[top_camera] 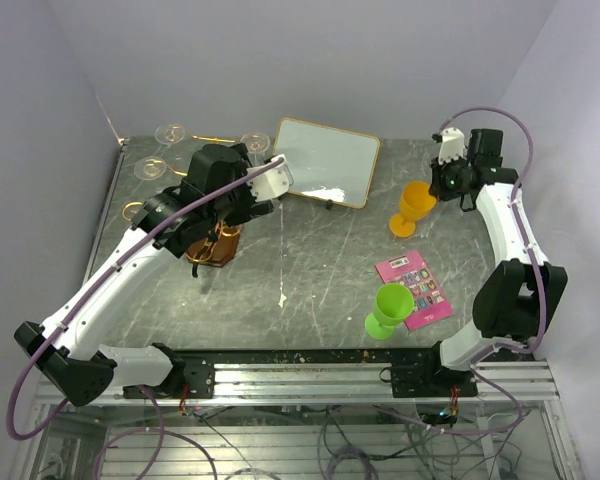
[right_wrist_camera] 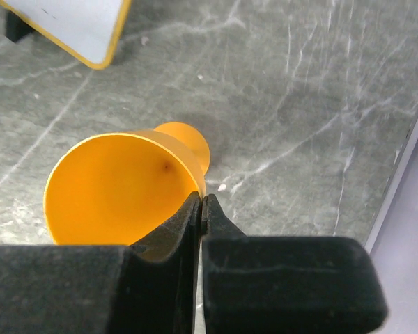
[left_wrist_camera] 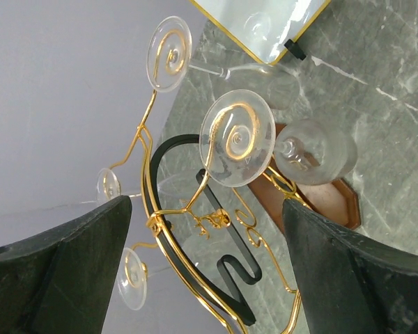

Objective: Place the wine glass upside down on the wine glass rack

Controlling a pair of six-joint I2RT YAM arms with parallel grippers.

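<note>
An orange wine glass [top_camera: 414, 205] stands upright at the back right, and my right gripper [top_camera: 444, 180] is shut on it. In the right wrist view the right gripper [right_wrist_camera: 202, 198] pinches the rim of the orange glass [right_wrist_camera: 118, 184], one finger inside the bowl and one outside. The gold wire wine glass rack [top_camera: 216, 247] stands on its brown base at the left. My left gripper [left_wrist_camera: 207, 205] hovers open above the rack [left_wrist_camera: 153, 223]; nothing sits between its fingers. Clear glasses [left_wrist_camera: 237, 138] hang upside down on the rack's scrolled arms, feet uppermost.
A gold-framed white board [top_camera: 325, 160] leans at the back centre. A green goblet [top_camera: 388, 308] stands beside a pink card [top_camera: 416, 287] at the front right. More clear glass feet [top_camera: 170, 133] show near the back left wall.
</note>
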